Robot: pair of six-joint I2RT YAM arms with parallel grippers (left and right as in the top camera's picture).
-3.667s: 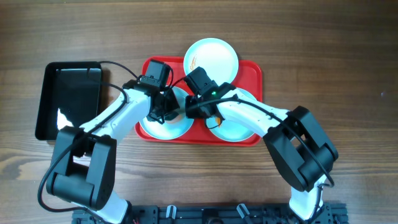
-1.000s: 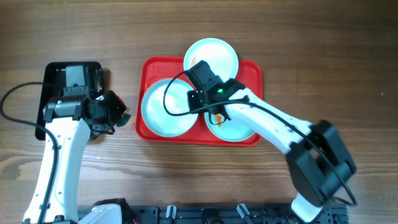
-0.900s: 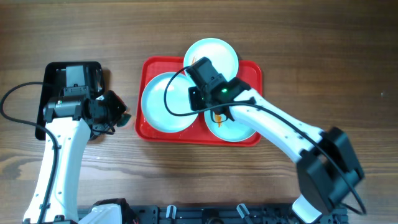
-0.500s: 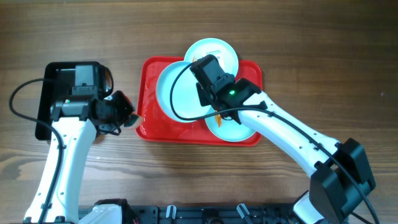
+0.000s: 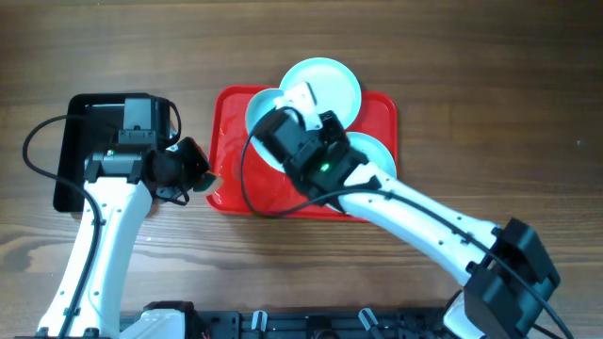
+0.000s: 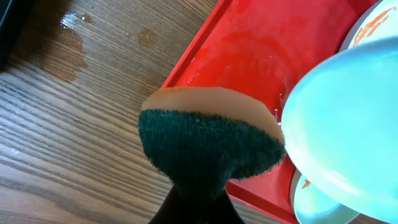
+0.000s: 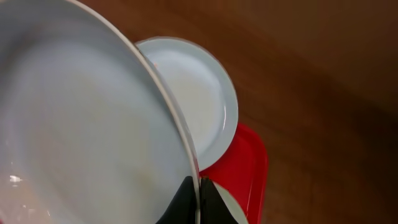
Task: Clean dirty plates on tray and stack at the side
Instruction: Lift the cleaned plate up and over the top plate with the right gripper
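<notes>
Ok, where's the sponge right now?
The sponge is pinched in the left gripper, at the left rim of the red tray, on the side toward the black tray.

The tray (image 5: 231, 188) is showing glossy red. The held plate (image 7: 81, 124) is gleaming pale mint-blue, while the smeared plate (image 6: 373, 28) is wearing orange-brown streaks. The sponge (image 6: 208, 146) is showing dark green under tan, and the table (image 5: 490, 85) is showing brown wood grain.
</notes>
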